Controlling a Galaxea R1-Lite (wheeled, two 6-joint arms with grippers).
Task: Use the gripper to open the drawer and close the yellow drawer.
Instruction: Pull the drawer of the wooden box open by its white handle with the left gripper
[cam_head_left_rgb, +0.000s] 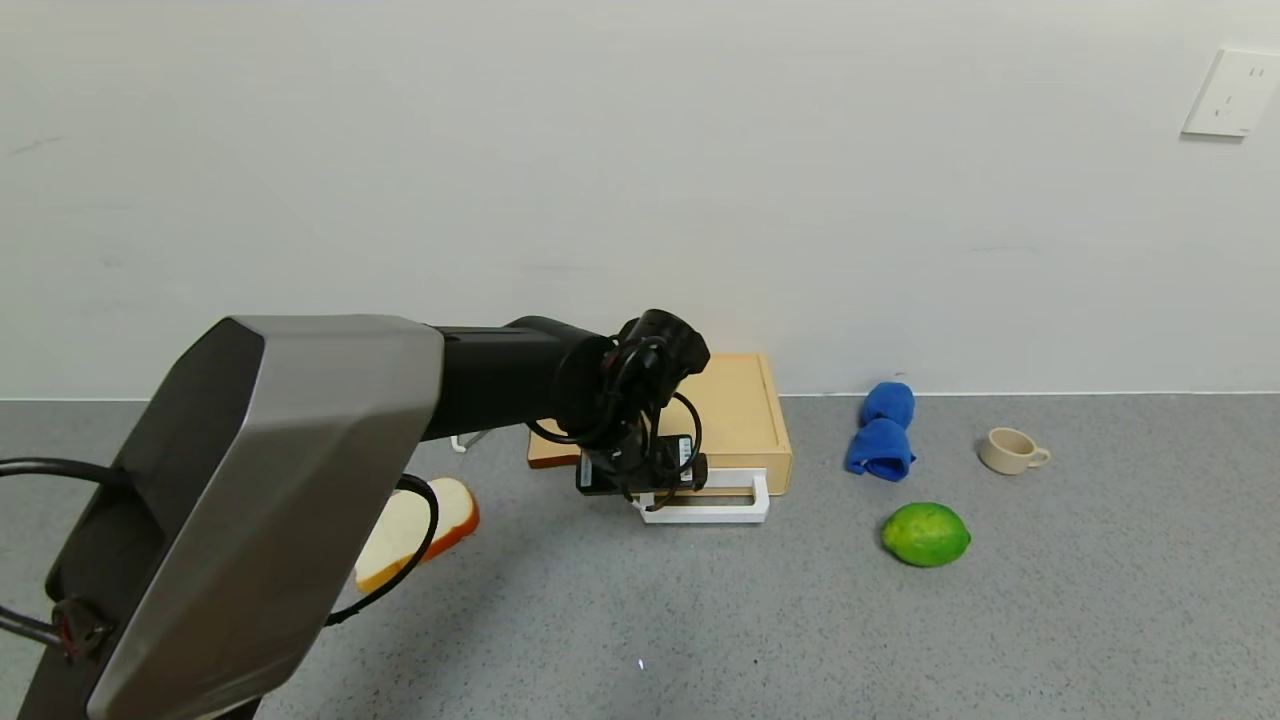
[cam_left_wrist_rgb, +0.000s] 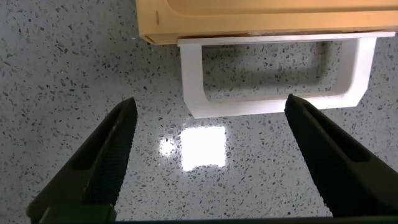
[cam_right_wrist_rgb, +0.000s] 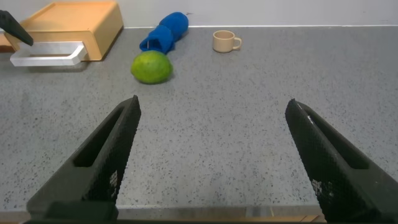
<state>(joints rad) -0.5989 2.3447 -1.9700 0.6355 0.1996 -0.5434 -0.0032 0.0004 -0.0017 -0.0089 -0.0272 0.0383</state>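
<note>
Nearby, lime (cam_head_left_rgb: 925, 534) and bread slice (cam_head_left_rgb: 420, 530) flank the drawer (cam_head_left_rgb: 735, 420) (left gripper (cam_left_wrist_rgb: 208, 155) jaws wide).

A bread slice (cam_head_left_rgb: 425, 528), blue cloth (cam_head_left_rgb: 882, 432), beige cup (cam_head_left_rgb: 1010, 450) and lime (cam_head_left_rgb: 925, 534) lie on the grey countertop (cam_head_left_rgb: 1100, 600).

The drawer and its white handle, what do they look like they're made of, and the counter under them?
The drawer looks like matte pale wood or wood-look board: flat tan faces, no shine. Its handle seems smooth white plastic, a uniform moulded loop. The counter looks like polished speckled stone or composite, since it mirrors a light patch. The left pincer hangs open before the handle.
</note>
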